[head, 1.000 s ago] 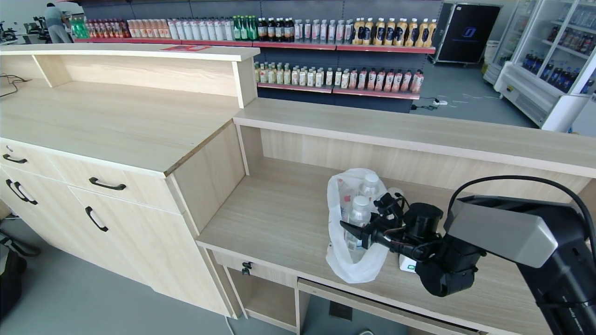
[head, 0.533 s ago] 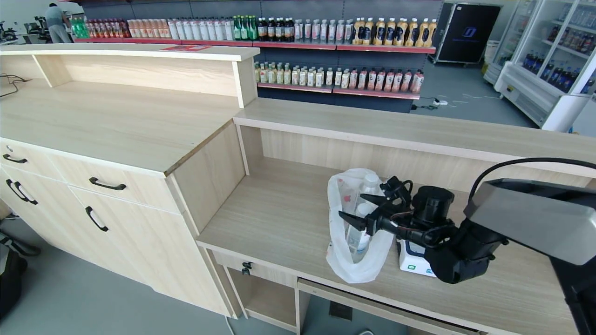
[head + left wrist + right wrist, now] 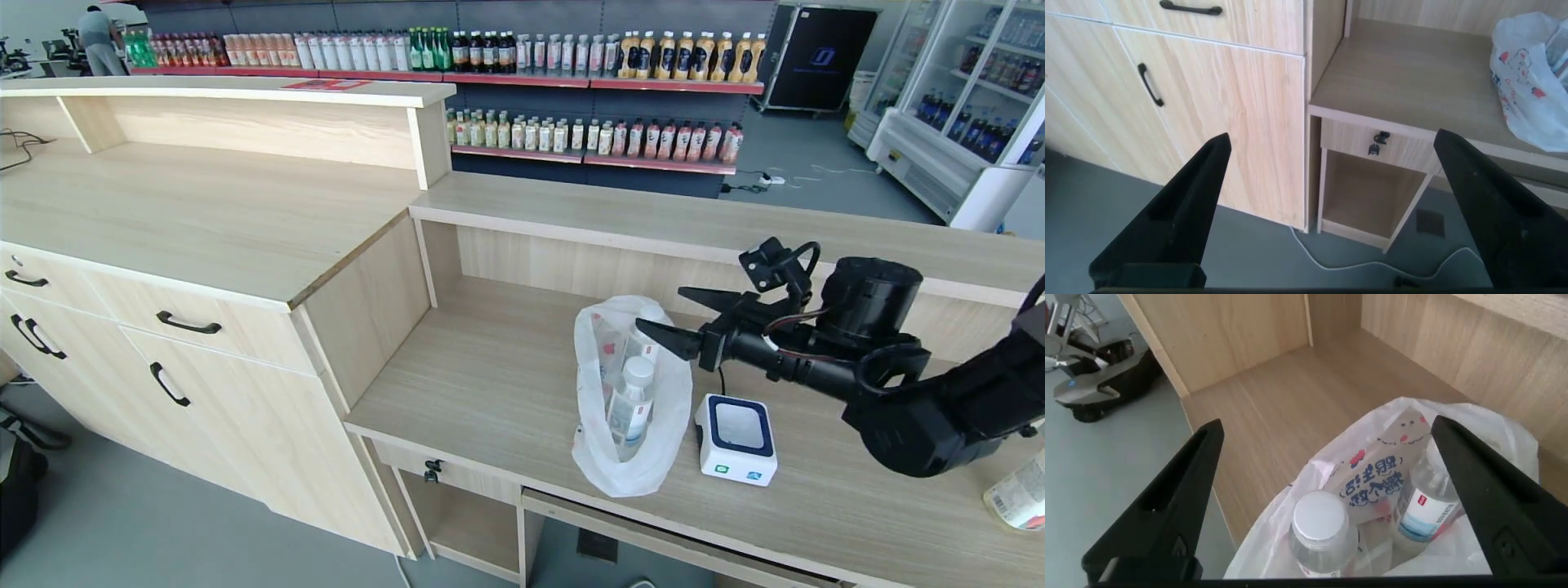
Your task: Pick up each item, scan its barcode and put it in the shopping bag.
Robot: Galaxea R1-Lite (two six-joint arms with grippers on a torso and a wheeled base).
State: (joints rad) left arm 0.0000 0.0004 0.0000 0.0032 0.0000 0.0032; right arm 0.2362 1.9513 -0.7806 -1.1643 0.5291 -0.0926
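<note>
The white shopping bag [image 3: 606, 478] stands open-mouthed on the wooden counter [image 3: 490, 384], so items can be dropped straight in. Two clear bottles already stand upright inside it: one at the front of the bag [image 3: 630, 400] and one behind it [image 3: 645, 347]. The barcode scanner [image 3: 735, 438] sits just beside the bag with its window facing up, judged to be so placed that an item passes over it on its way to the bag. One more bottle [image 3: 1016, 494] lies well apart from the bag, beyond the scanner, so the task looks unfinished.

The right gripper [image 3: 660, 308] hangs above the bag's mouth, its arm stretched level across and above the scanner. Its fingers are spread wide and have hold of nothing; its wrist view looks down on both bottle caps in the bag.

The left gripper [image 3: 1333, 139] is well apart from the bag, off the counter's end and higher than its top, pointing nearly level. It too is spread wide and empty.
</note>
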